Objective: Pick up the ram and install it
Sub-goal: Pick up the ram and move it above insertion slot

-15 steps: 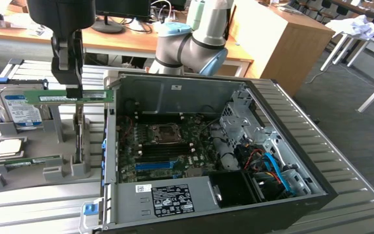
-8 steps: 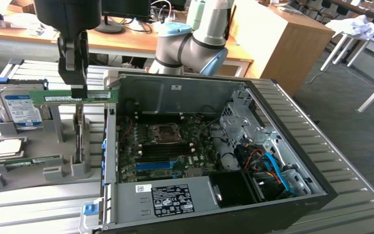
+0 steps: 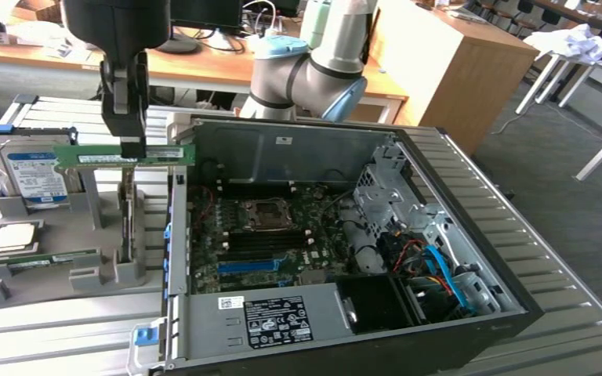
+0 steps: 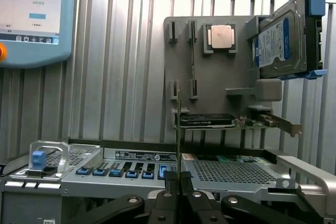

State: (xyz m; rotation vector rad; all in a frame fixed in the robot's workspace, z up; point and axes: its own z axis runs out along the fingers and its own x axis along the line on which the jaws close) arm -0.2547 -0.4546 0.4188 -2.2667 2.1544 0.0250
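Office desks are lining the back of the room, and up front a slatted metal table (image 3: 583, 337) is carrying the whole set-up. The open computer case (image 3: 489, 266) is lying on its side across that table, its motherboard (image 3: 270, 235) facing up, with the grey-and-blue robot arm (image 3: 317, 70) standing behind it. On the exterior view's left, just beside the case, a grey holder (image 3: 103, 270) is sitting with a blue-labelled hard drive (image 3: 34, 168) propped upright at its far end and a square silver processor (image 3: 16, 237) lying in a recess nearer the camera. And here's the action: the gripper (image 3: 131, 147) is hanging over that holder with its jaws nearly closed, pinching the ram (image 3: 87, 157) by its top edge. The green stick is riding level in the air above the holder's slots, one end lining up with the case's wall on the exterior view's left. In the wrist view, the black fingers (image 4: 170, 182) are squeezing the board, which is showing edge-on as a thin line.
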